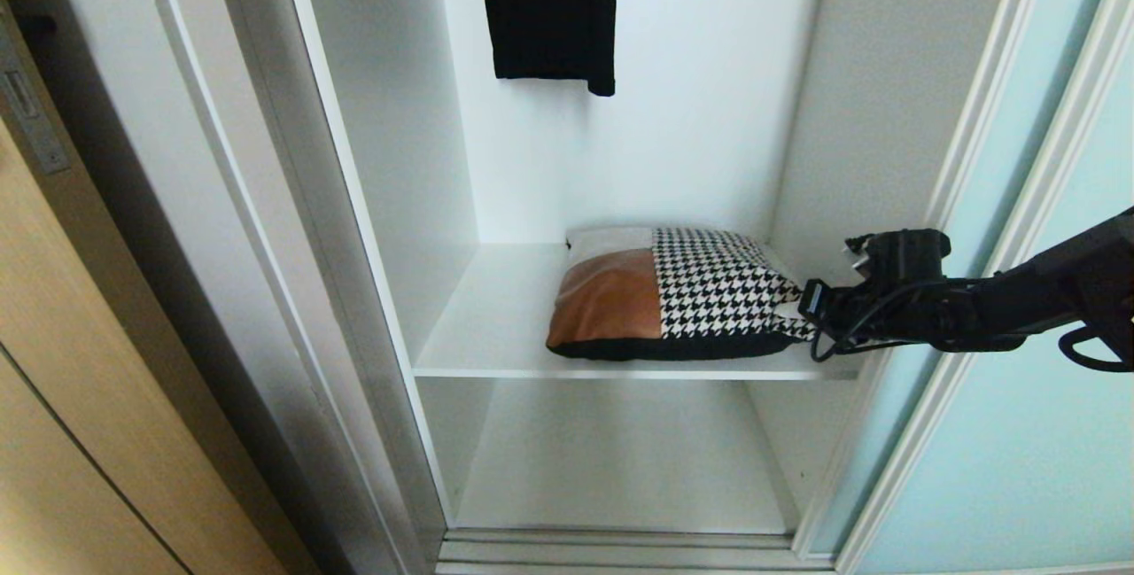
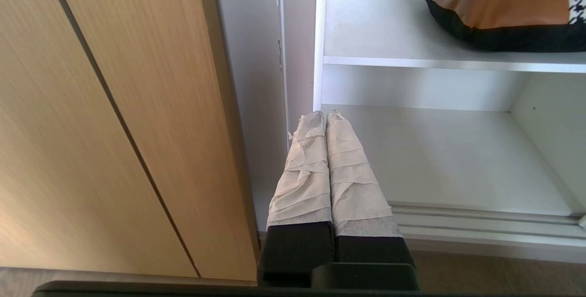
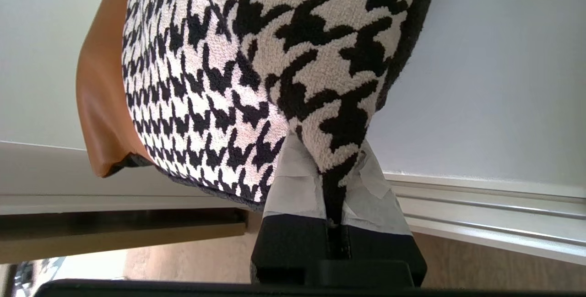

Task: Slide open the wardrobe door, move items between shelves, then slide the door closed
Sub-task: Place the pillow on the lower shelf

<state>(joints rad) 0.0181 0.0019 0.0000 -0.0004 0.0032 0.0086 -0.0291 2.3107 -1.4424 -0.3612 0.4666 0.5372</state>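
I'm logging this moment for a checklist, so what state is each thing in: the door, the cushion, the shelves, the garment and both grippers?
sliding wardrobe door: slid open to the right.
cushion: lying on the upper shelf, one corner pinched.
upper shelf: holds the cushion.
lower shelf: bare.
black garment: hanging above.
right gripper: shut on the cushion's houndstooth corner.
left gripper: shut, empty, low outside the wardrobe.

Right arm (image 1: 1019, 309): matte black links, boxy wrist housing, looped black cable beneath. Right gripper (image 3: 330, 173): black block base, fingers (image 3: 293, 187) wrapped in pale tape. Left gripper (image 2: 326, 118): identical black base, creased off-white wrapping.
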